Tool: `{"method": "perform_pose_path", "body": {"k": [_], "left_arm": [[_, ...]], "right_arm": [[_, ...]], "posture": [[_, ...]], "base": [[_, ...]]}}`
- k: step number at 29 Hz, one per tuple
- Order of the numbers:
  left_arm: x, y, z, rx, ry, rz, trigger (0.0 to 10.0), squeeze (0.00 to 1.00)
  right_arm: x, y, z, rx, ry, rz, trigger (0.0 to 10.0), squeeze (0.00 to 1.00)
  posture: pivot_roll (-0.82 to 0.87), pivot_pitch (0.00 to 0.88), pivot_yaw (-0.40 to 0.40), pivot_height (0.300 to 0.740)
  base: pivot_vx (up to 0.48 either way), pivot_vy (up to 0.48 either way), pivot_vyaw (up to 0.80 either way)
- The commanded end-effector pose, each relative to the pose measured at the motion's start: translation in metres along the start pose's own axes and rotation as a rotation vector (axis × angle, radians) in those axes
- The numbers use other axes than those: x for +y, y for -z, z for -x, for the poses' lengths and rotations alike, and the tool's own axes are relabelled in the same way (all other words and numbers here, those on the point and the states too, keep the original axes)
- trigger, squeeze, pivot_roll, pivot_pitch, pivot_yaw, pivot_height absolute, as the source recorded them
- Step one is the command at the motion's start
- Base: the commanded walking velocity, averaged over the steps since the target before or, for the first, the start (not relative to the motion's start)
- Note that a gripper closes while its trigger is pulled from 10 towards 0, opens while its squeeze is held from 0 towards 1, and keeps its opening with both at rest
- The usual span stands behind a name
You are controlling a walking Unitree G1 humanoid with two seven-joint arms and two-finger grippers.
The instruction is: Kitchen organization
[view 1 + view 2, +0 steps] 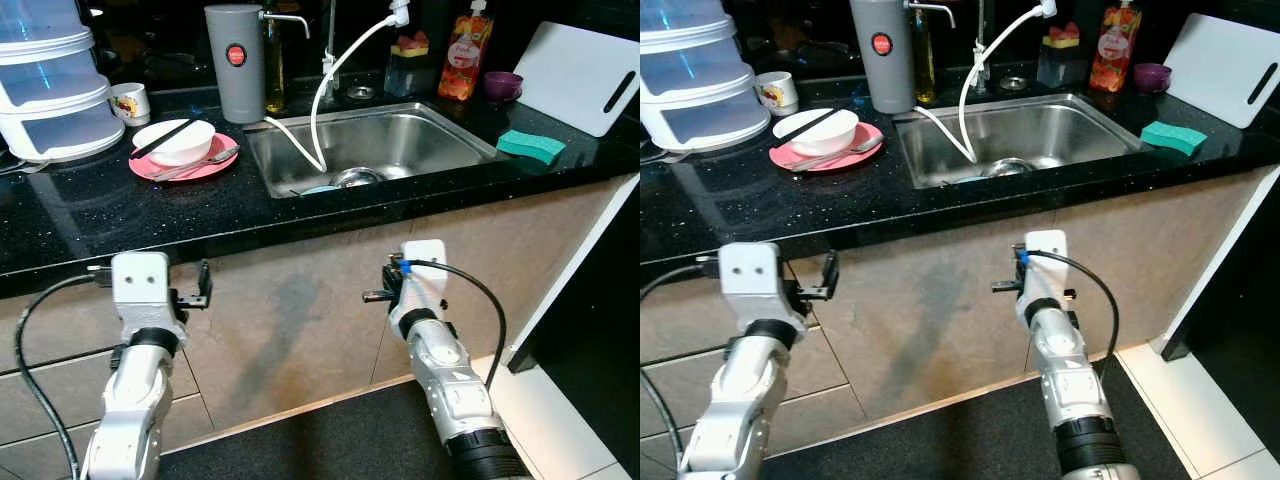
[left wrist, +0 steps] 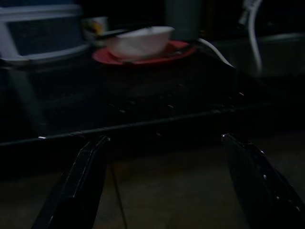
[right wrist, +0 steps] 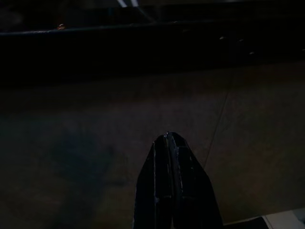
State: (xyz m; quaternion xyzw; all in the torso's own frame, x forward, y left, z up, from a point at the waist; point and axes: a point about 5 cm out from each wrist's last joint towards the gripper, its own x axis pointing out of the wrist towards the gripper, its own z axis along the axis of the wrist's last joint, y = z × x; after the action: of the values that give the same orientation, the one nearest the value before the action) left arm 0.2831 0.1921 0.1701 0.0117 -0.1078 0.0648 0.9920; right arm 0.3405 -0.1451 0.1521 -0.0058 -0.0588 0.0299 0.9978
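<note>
Left eye view: approach step, both arms low before the counter (image 1: pixel 120 215), left gripper (image 2: pixel 167 181) spread wide and empty, right gripper (image 3: pixel 174 179) pressed closed and empty; next likely reach up-left to bowl (image 1: pixel 175 141) on pink plate (image 1: pixel 205 166), left of sink (image 1: pixel 370 140).

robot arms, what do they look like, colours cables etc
Both arms are silver segmented metal with black joint rings and a boxy white wrist block. A black cable loops off each; the right one has a small blue fitting. The left gripper and right gripper have long glossy black fingers.
</note>
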Motion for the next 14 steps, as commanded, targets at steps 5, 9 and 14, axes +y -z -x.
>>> {"method": "perform_pose_path", "body": {"k": [5, 9, 14], "left_arm": [[0.012, -0.012, -0.005, -0.028, -0.023, -0.047, 10.0, 0.00], [0.017, -0.019, -0.009, -0.049, -0.027, -0.050, 10.0, 0.00], [0.020, -0.032, -0.014, -0.086, -0.047, -0.083, 10.0, 0.00]], "right_arm": [[-0.008, -0.036, -0.009, -0.154, 0.029, -0.131, 10.0, 0.00], [-0.009, -0.046, -0.012, -0.178, 0.013, -0.138, 10.0, 0.00], [-0.004, -0.057, -0.014, -0.210, -0.035, -0.114, 10.0, 0.00]], "posture": [[-0.05, 0.033, 0.025, 0.740], [-0.05, 0.030, 0.024, 0.740], [-0.05, 0.029, 0.023, 0.740]], "base": [[0.000, 0.000, 0.00], [0.000, 0.000, 0.00], [0.000, 0.000, 0.00]]}}
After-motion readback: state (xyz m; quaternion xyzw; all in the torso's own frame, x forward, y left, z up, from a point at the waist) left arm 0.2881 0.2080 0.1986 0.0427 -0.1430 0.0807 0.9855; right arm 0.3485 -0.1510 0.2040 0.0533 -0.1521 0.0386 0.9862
